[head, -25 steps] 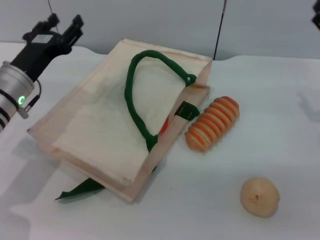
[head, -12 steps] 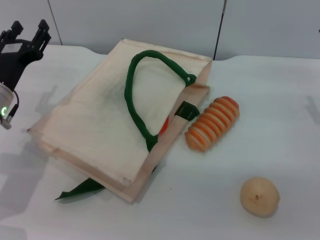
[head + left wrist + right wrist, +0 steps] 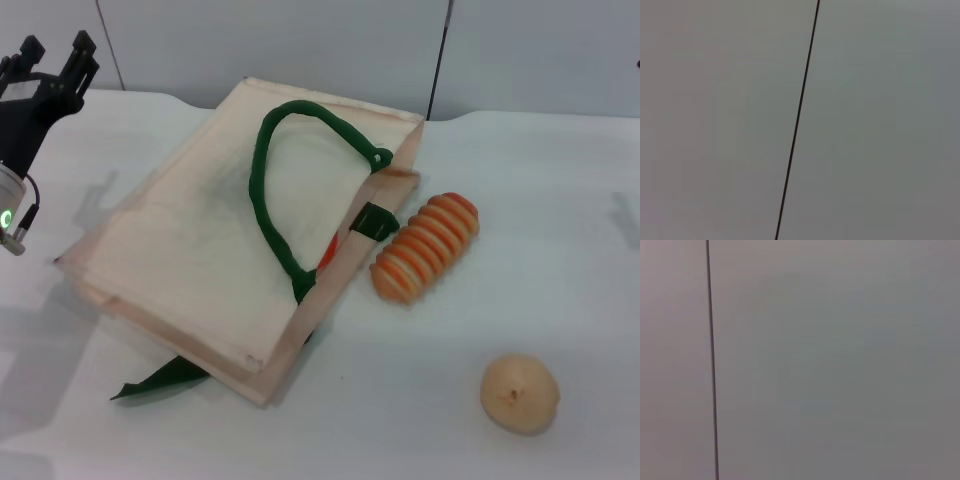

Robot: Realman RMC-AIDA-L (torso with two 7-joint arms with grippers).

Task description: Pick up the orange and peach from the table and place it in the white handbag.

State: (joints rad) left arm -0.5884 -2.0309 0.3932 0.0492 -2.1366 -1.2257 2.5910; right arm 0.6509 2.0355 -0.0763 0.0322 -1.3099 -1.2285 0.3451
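Note:
The white handbag (image 3: 200, 250) lies flat on the table in the head view, its dark green strap (image 3: 265, 200) looped over the top. At the bag's open mouth a sliver of orange-red, the orange (image 3: 327, 252), shows from inside. The peach is in plain view. My left gripper (image 3: 52, 55) hangs open and empty at the far left, above the table and off the bag's far-left corner. My right gripper is out of view. Both wrist views show only a grey wall with a dark seam.
A ribbed orange-and-cream piece (image 3: 427, 247) lies just right of the bag's mouth. The tan round peach (image 3: 519, 393) with a dimple sits at the front right. A loose green strap end (image 3: 160, 377) pokes out under the bag's near corner.
My left arm has drawn back to the left, away from the bag, and has barely moved in the last half second. The dark shape at the top right edge has left the view.

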